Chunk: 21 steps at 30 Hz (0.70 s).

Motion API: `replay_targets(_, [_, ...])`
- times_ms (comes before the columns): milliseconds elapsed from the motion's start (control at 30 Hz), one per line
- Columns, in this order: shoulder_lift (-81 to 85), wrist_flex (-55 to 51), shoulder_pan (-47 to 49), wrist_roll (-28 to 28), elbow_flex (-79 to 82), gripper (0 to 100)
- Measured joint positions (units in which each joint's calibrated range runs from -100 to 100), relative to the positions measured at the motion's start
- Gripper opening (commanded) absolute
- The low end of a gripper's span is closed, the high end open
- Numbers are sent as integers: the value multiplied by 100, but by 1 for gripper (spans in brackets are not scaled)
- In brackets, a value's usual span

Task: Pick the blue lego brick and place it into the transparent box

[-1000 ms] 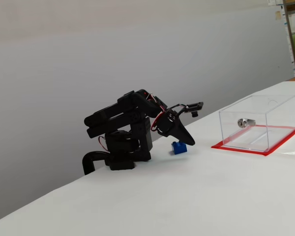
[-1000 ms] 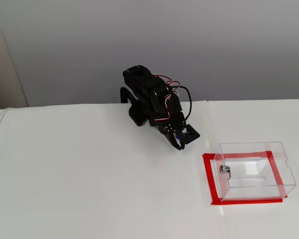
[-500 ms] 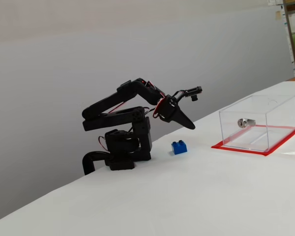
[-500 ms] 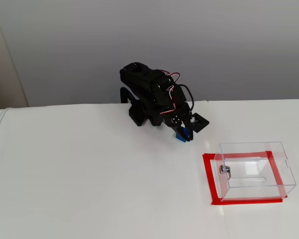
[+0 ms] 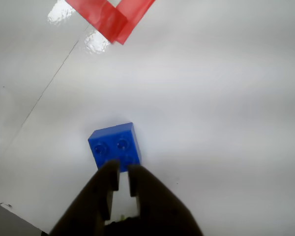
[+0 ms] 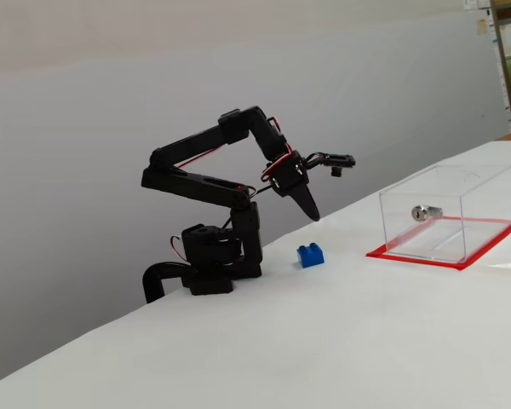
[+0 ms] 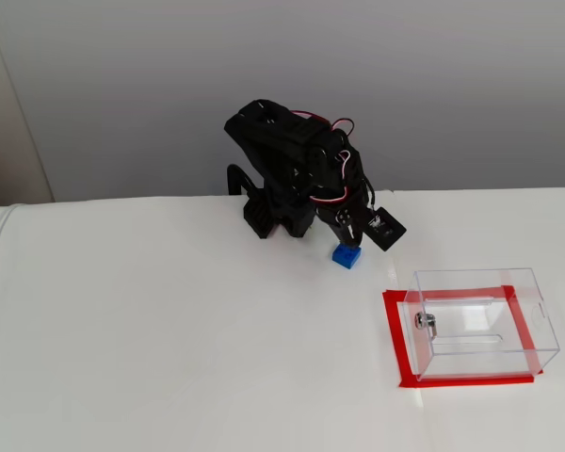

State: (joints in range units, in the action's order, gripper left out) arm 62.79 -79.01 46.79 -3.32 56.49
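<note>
Item one, my pincer [image 5: 122, 178]: two matte black plastic fingers tapering to blunt tips, drawn nearly together with only a narrow slit between them, gripping nothing. In the wrist view it enters from 6 o'clock and hangs above the table, clear of everything, which I judge leaves room to spread the fingers before descending. Item two, the blue lego brick [image 5: 115, 146]: a small glossy bright blue block with round studs on its top face, sitting flat on the table just beyond my fingertips toward 12 o'clock, not touched. In a fixed view the brick [image 6: 308, 255] lies below the pincer [image 6: 310, 210], near the arm's base and well apart from the box (a short carry, I judge). Item three, the transparent box [image 6: 447, 213]: clear hard plastic, rectangular, sharp-edged, standing on a border of red tape, with a small silver lock part [image 6: 421, 212] on one wall; in another fixed view the box [image 7: 478, 320] sits toward 4 o'clock from the brick [image 7: 346, 255]. Item four, the table [image 7: 169, 358]: smooth, white, faintly reflective, with a corner of the red tape [image 5: 108, 14] showing at 11 o'clock in the wrist view.
</note>
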Motion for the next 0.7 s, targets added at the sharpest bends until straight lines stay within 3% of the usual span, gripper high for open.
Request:
replay_targets(300, [-1032, -223, 11, -298, -477, 3])
replay_targets(500, [-1632, -231, 118, -508, -662, 17])
replay_targets(700, [-2131, -231, 246, -787, -671, 19])
